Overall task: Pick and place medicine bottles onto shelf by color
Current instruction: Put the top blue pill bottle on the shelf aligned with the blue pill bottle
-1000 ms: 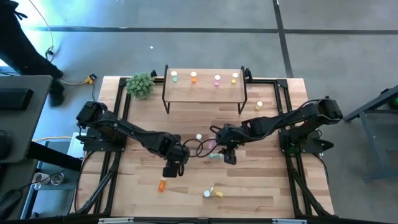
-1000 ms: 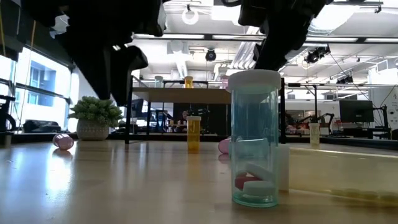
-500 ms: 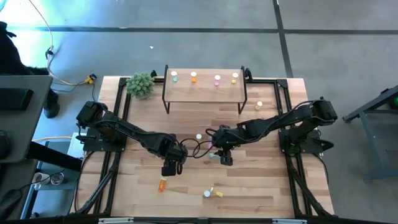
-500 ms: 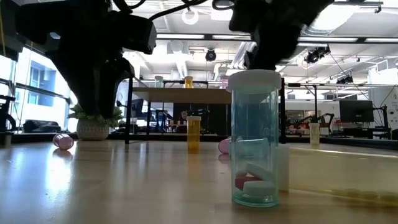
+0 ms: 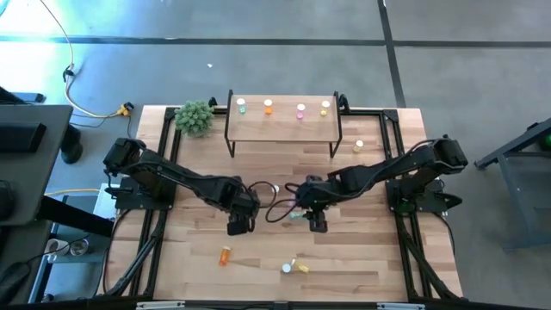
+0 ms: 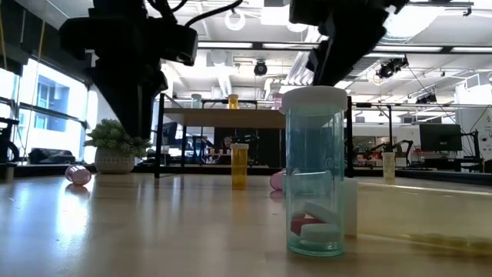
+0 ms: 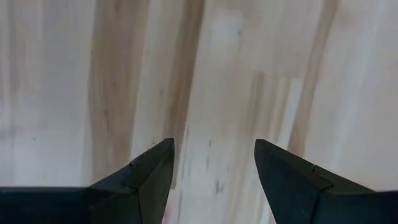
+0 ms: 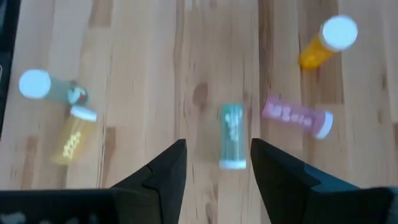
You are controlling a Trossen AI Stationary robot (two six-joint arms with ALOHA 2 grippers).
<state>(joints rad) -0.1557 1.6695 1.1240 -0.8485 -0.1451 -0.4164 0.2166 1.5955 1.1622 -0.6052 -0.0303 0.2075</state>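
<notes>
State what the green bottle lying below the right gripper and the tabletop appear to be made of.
Green bottle: likely translucent tinted plastic, since the wood shows faintly through it, with an opaque white cap. Tabletop: light wood in joined strips, with visible grain and a matte finish.

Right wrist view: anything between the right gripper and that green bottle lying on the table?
Nothing visible. The right gripper is open above the table, and the lying green bottle sits in line with the gap between its fingers, with only bare wood around it. The pink bottle lies off to one side, apart from it.
</notes>
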